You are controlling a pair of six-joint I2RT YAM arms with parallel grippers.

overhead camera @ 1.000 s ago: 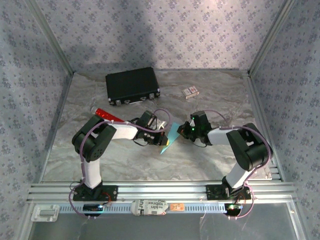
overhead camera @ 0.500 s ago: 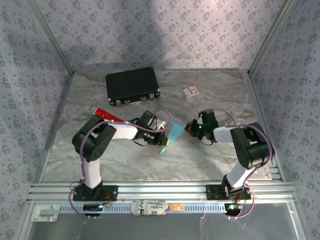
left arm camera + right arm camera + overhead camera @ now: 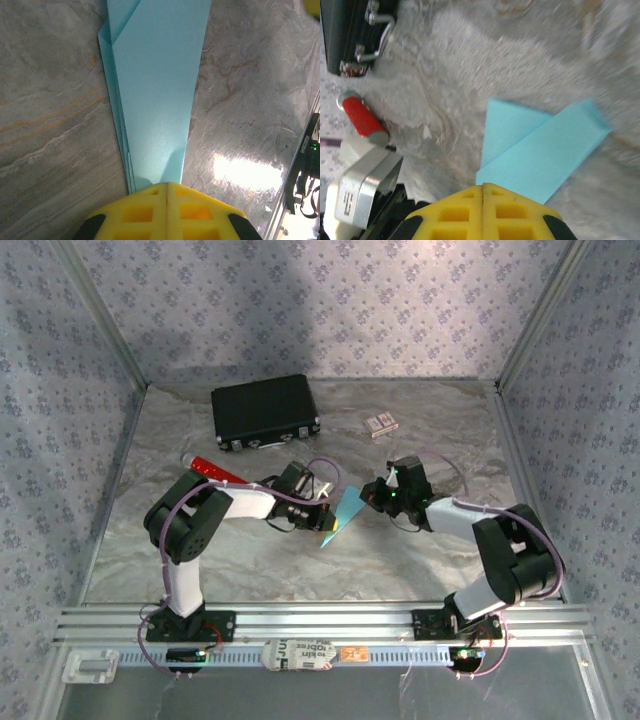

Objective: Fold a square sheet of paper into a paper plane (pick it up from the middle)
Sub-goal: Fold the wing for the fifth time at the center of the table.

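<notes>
The square sheet of paper is folded into a slim light cyan-blue paper plane [image 3: 343,512] with a long crease, lying low over the marbled table [image 3: 440,430] between the two arms. My left gripper [image 3: 323,515] is shut on its narrow end; in the left wrist view the paper plane [image 3: 157,90] runs straight out from the closed yellow tips of the left gripper [image 3: 166,184]. My right gripper [image 3: 373,496] is shut, its tips at the paper's other end. In the right wrist view the paper plane [image 3: 540,150] lies just beyond the shut right gripper [image 3: 483,186], which holds nothing.
A black case [image 3: 265,412] lies at the back left, with a red tube [image 3: 215,470] in front of it beside the left arm. A small patterned card box [image 3: 380,424] sits at the back centre-right. Aluminium rails [image 3: 320,622] run along the near edge.
My right gripper drew back to the right from the paper, then came back left to its end. The left gripper and the paper have hardly moved.
</notes>
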